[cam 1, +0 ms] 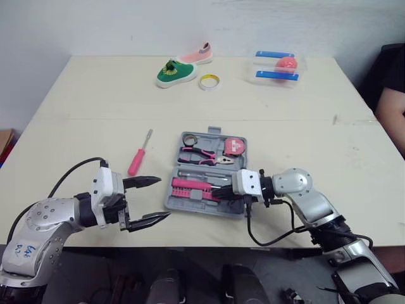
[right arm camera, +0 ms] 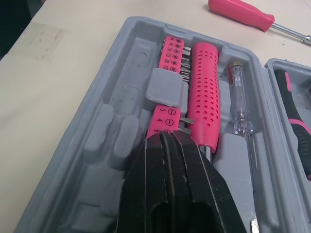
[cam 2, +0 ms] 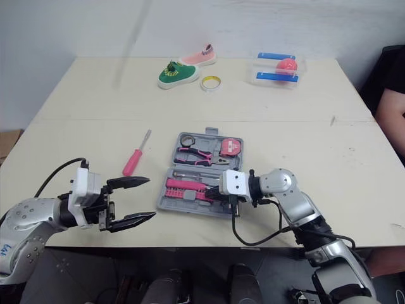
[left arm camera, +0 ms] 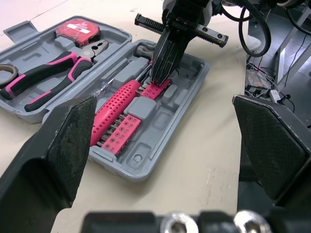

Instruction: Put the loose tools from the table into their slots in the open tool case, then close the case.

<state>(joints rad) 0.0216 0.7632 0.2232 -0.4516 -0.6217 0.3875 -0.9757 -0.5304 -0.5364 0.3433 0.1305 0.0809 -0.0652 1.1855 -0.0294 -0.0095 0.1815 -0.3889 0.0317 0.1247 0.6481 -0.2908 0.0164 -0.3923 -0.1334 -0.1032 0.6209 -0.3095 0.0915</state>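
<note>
Tool case (left arm camera: 165,131) lies open, grey, with pink-handled tools (left arm camera: 114,109) seated inside.

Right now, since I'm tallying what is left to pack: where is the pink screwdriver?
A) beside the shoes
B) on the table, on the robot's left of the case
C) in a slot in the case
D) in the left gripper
B: the pink screwdriver lies on the table, apart from the open tool case on the robot's left of it; the left gripper is open and holds nothing.

The pink bit holder (right arm camera: 165,124) carries small printed numbers, seemingly 3 and 4, beside screw-head symbols
</note>
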